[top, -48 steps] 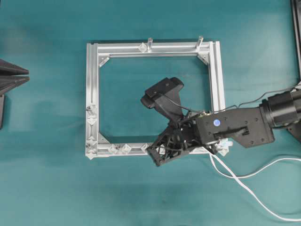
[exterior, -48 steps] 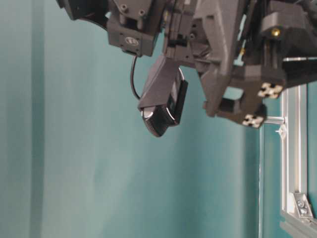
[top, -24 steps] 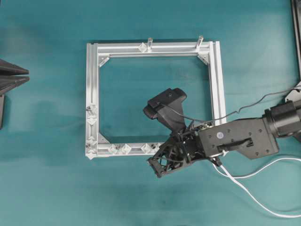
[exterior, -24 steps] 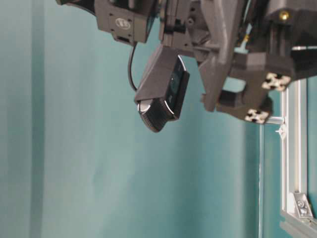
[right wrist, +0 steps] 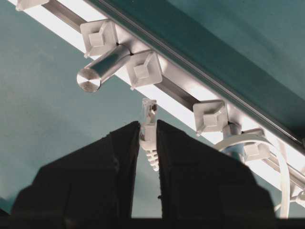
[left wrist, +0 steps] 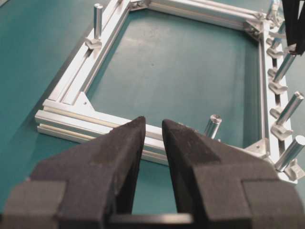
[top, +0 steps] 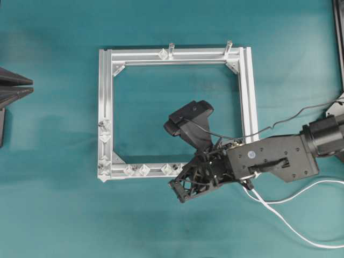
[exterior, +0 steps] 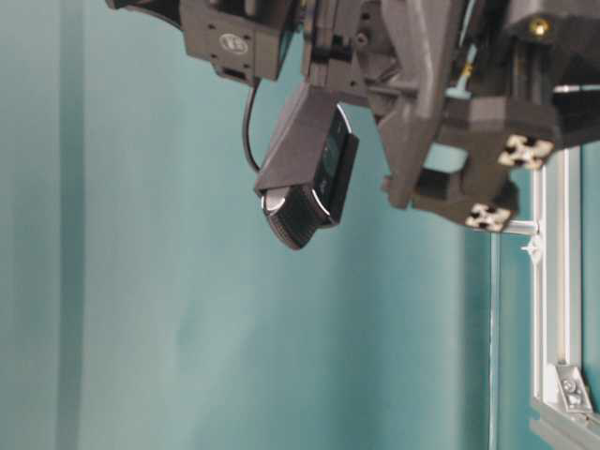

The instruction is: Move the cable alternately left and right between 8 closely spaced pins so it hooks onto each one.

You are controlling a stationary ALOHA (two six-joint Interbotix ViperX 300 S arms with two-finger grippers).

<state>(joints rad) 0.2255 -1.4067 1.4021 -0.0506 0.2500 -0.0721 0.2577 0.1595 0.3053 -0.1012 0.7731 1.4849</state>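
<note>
Near the bottom bar of the silver frame (top: pixel 105 115), my right gripper (right wrist: pixel 148 143) pinches the cable (top: pixel 290 223) just behind its small white plug (right wrist: pixel 148 117). The plug pokes up between my fingers (right wrist: pixel 126 143), close to the pins (right wrist: pixel 144 70) and a shiny post (right wrist: pixel 101 71). More cable loops round a pin on the right and trails off over the green table (top: pixel 54 215). My left gripper (left wrist: pixel 153 136) holds nothing, with a gap between its fingers.
</note>
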